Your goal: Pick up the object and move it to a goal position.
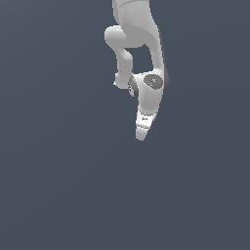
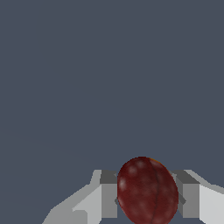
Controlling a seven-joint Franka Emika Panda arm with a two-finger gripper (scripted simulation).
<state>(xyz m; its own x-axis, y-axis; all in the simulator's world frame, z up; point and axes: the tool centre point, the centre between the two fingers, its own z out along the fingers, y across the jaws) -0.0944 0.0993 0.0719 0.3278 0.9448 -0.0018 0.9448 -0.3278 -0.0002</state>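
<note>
So the tool [image 2: 146,199] is clamped on the object [image 2: 148,191]: in the wrist view we see a grey finger [image 2: 109,197] pressed against each side of it. No writing or logos that we can read anywhere. The object is a dark-red, glossy, egg-shaped thing with pale speckles and a faint seam running down it. In the exterior view it's hidden behind the white arm [image 1: 139,44], which points down. All around the tool we see just flat, plain blue-grey, with no visible edges.
</note>
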